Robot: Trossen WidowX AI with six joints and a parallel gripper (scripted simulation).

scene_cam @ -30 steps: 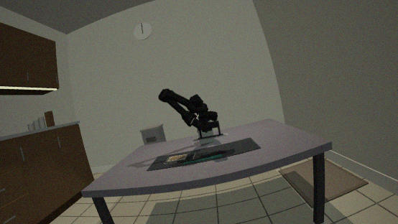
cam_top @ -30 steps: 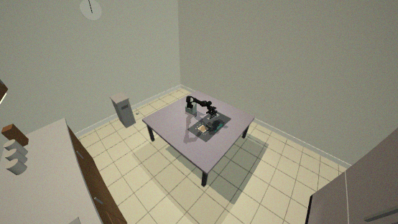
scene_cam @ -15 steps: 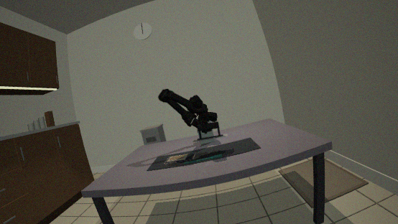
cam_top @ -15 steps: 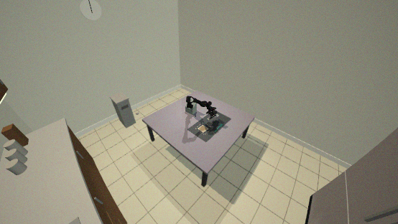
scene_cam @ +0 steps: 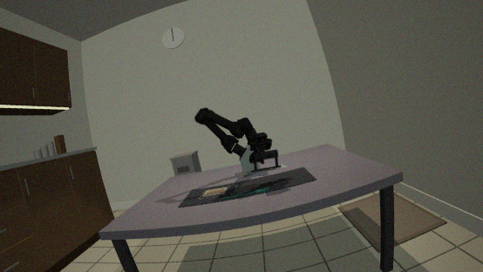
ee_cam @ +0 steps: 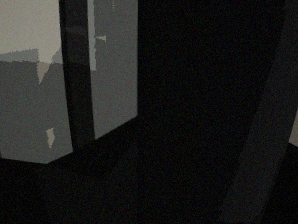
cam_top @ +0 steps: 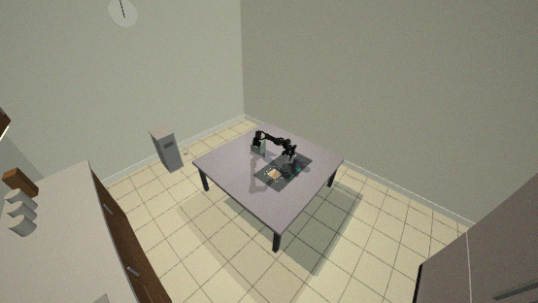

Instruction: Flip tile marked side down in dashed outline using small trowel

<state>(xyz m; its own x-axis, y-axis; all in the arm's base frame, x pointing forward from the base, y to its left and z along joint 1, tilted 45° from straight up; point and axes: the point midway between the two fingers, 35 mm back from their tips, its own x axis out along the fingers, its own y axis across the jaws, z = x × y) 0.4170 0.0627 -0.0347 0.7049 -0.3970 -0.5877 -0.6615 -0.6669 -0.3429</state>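
Observation:
The pale orange tile (cam_top: 274,174) (scene_cam: 214,192) lies flat on the dark mat (cam_top: 280,187) (scene_cam: 305,174), towards one end. Faint white dashes show around it in the top view. Which side of it faces up is too small to tell. My gripper (cam_top: 290,153) (scene_cam: 266,168) is off to the side of the tile, above the far part of the mat area. It is shut on what looks like the small trowel, a thin thing with a pale end (scene_cam: 283,166); its exact shape is unclear. The wrist view is mostly black, with grey patches at the left, and shows no tile.
A teal item (cam_top: 298,170) (scene_cam: 261,190) lies on the mat beside a dark shape or shadow. The arm's base stands on the lilac table (cam_top: 279,214) (scene_cam: 349,174) behind the mat. A grey cabinet (cam_top: 166,151) (scene_cam: 187,163) stands on the floor beyond the table.

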